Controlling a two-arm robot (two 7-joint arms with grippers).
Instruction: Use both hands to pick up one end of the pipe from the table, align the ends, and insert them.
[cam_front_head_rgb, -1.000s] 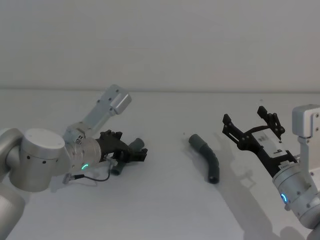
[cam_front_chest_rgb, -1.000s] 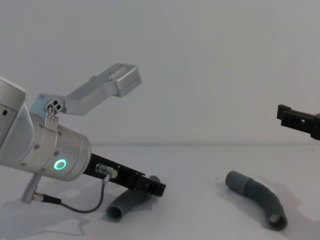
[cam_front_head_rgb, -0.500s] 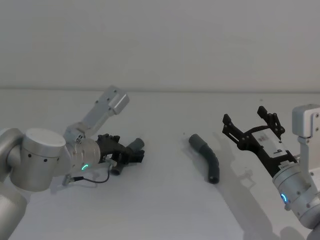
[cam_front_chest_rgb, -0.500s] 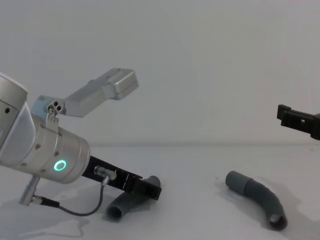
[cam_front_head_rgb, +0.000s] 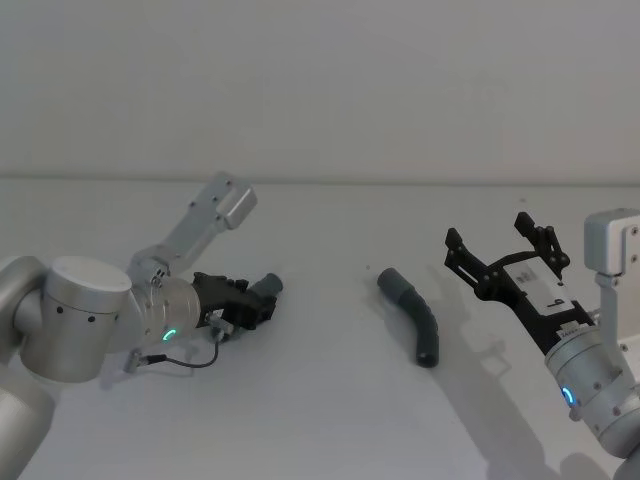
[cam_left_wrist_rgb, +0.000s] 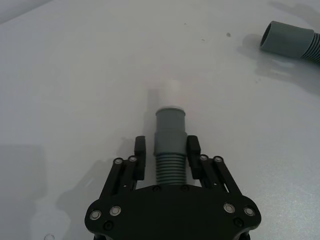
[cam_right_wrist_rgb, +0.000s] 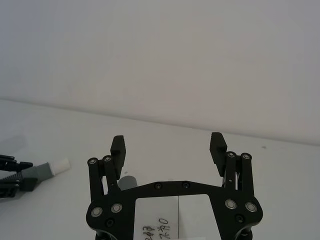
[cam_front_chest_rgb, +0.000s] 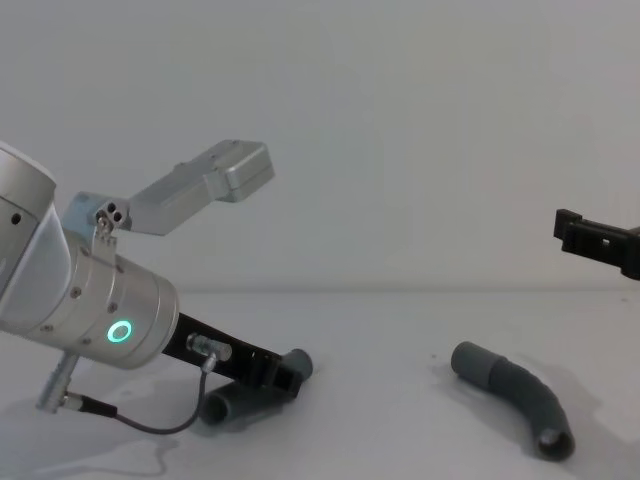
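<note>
The left gripper (cam_left_wrist_rgb: 166, 150) is closing on one pipe (cam_left_wrist_rgb: 170, 131) on the table (cam_left_wrist_rgb: 75, 75), so next the wide-open right gripper (cam_front_head_rgb: 492, 240) should drop to the other pipe (cam_front_head_rgb: 415, 315) at its 8 o'clock.

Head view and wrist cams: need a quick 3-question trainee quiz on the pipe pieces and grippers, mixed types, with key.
1. True or false: the right gripper holds the right pipe piece.
2. The whitish tip belongs to: A) the left pipe piece, which the left gripper reaches around; B) the right pipe piece; C) neither.
3. Fill in: the right pipe piece lies free on the ___.
Key: 1 false, that gripper is open and apart from the piece; 2 A; 3 table.
</note>
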